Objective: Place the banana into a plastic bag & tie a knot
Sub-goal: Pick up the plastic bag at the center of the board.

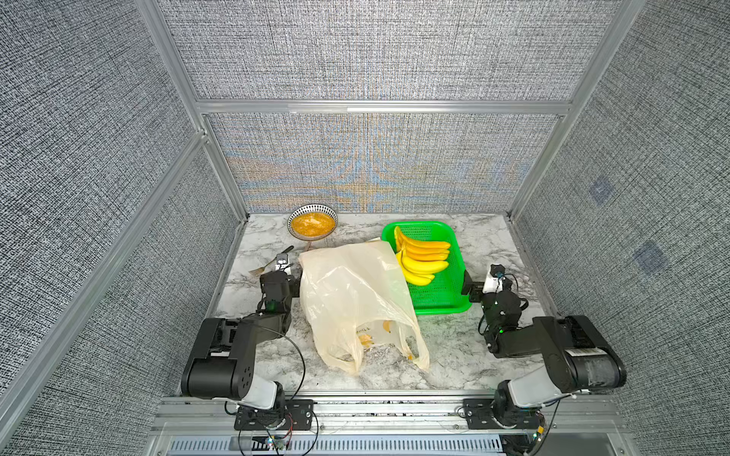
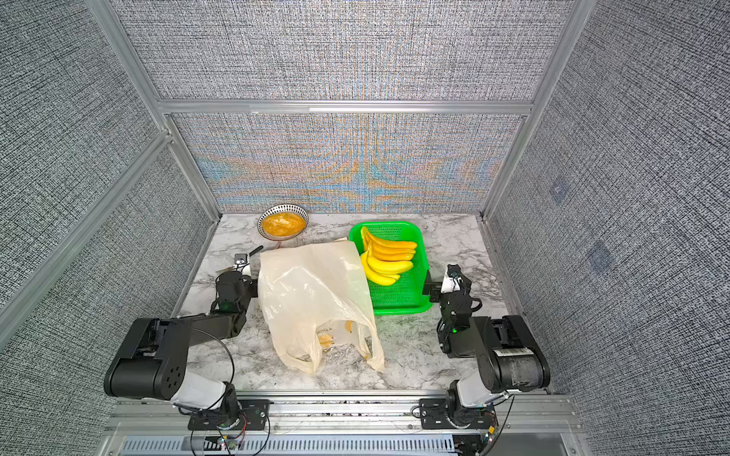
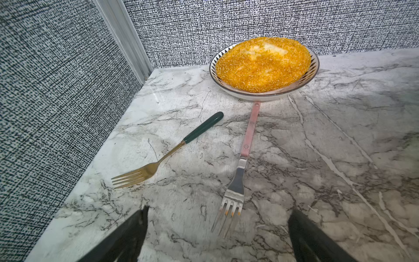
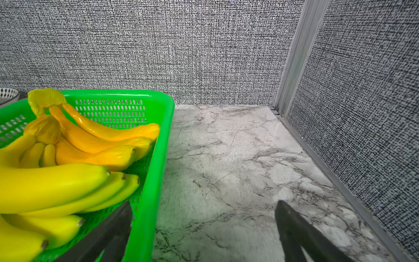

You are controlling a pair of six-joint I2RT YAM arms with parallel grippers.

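Observation:
The cream plastic bag (image 1: 347,292) (image 2: 312,288) lies crumpled in the middle of the marble table, with its handle loops at the near end. No knot shows in any view. Yellow banana (image 1: 422,256) (image 2: 389,256) (image 4: 56,181) bunches rest in a green basket (image 1: 446,302) (image 4: 156,158), and the bag's far corner covers the basket's left rim. My left gripper (image 3: 217,211) (image 1: 289,272) is open and empty just left of the bag. My right gripper (image 4: 204,204) (image 1: 470,285) is open and straddles the basket's right wall without holding anything.
A patterned bowl (image 1: 313,223) (image 3: 315,74) of orange crumbed food stands at the far left. A gold fork (image 3: 167,154) with a green handle and a silver fork (image 3: 240,181) with a pink handle lie before my left gripper. Fabric walls (image 1: 118,197) enclose three sides.

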